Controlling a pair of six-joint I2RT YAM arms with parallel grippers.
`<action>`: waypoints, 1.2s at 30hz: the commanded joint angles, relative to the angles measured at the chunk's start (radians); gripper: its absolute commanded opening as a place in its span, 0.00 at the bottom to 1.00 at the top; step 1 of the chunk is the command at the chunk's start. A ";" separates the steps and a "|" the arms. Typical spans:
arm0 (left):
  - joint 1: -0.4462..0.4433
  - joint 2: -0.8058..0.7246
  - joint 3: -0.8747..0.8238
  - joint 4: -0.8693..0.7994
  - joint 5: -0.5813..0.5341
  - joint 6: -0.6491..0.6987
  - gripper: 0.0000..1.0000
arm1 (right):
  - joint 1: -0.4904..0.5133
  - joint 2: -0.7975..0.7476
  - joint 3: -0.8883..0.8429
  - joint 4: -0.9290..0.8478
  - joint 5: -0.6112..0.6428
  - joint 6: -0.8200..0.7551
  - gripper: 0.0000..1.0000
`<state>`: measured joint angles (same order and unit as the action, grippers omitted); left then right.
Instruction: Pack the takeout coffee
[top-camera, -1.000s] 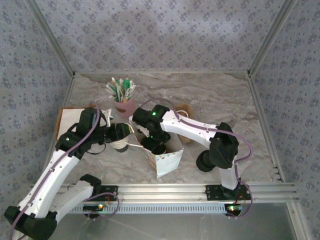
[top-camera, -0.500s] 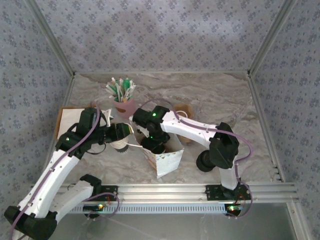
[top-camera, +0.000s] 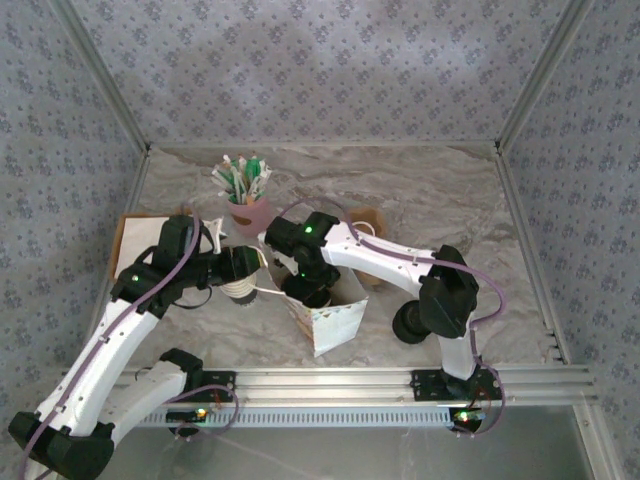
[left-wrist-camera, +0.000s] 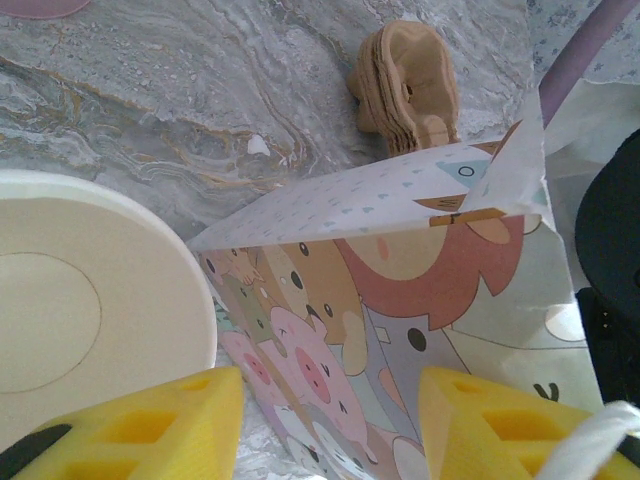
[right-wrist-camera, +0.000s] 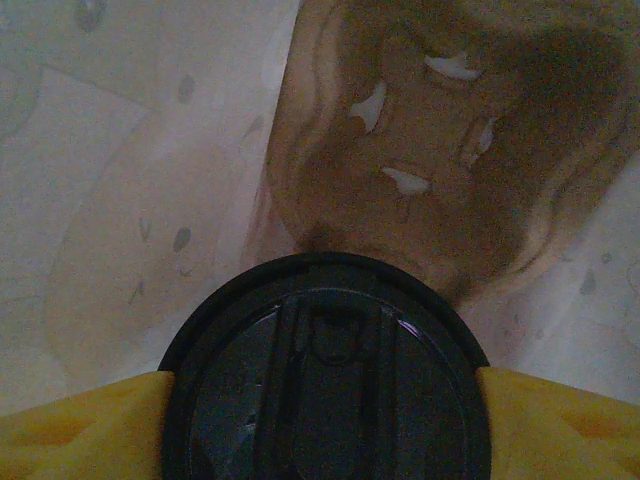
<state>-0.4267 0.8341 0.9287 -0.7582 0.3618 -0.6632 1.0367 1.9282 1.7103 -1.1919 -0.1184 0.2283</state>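
Takeout coffee: its black lid sits right between the yellow fingers of the right claw. Both fingers press the lid's sides, so the claw is clamped on the cup. In the top view the right claw reaches down into the mouth of the paper bag, so the coffee is inside the bag, at bench centre. Only the lid is seen; the cup body is hidden under it.

Inside the bag, past the lid, lies a brown molded pulp tray with pale bag walls around it.

Left claw: fingers stand apart with nothing gripped, and the bag's animal-print side is seen between them. An open white cup, cream inside and empty, is just left of its left finger. In the top view the left claw is just left of the bag.

Pink cup at far left-centre holds green-and-white sticks. A stack of brown pulp pieces lies beyond the bag. A flat brown board is at the left edge.

Bench: grey marble-look top. The walls are blue-grey patterned, and a metal rail runs along the near edge.
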 joint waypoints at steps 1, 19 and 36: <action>0.000 0.006 0.039 0.023 -0.019 0.012 0.49 | 0.021 -0.027 -0.026 -0.061 0.018 0.002 0.77; 0.000 0.008 0.033 0.022 -0.046 0.015 0.49 | 0.068 -0.113 -0.071 -0.068 0.078 0.034 0.77; 0.001 0.008 0.068 0.010 -0.039 0.005 0.67 | 0.102 -0.121 -0.090 -0.063 0.085 0.059 0.78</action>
<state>-0.4278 0.8459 0.9348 -0.7620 0.3431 -0.6598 1.1248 1.8210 1.6405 -1.1847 -0.0399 0.2802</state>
